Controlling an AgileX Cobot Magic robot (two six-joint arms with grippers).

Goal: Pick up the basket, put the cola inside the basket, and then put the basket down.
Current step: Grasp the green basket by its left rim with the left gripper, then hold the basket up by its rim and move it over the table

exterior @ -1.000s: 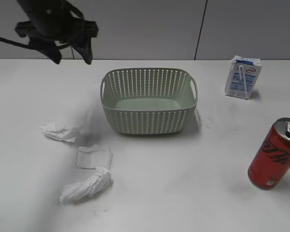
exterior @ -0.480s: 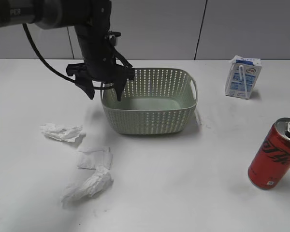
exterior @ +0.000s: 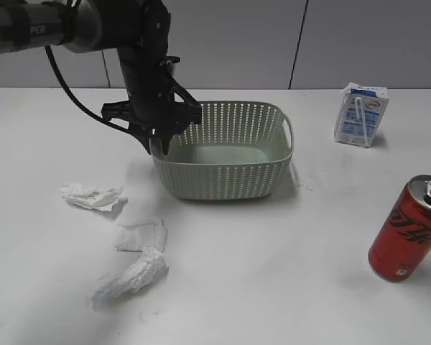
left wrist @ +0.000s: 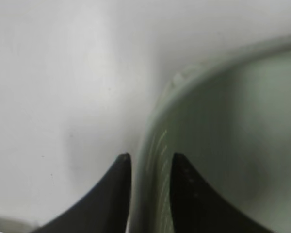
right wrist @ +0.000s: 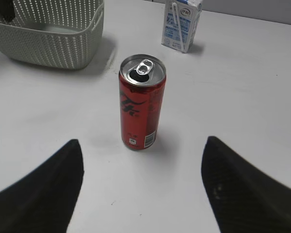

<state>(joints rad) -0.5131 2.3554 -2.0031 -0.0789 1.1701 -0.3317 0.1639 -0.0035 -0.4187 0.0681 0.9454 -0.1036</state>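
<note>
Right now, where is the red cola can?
The cola stands upright at the front right of the table in the exterior view, in front of the small drink carton and right of the basket.
</note>
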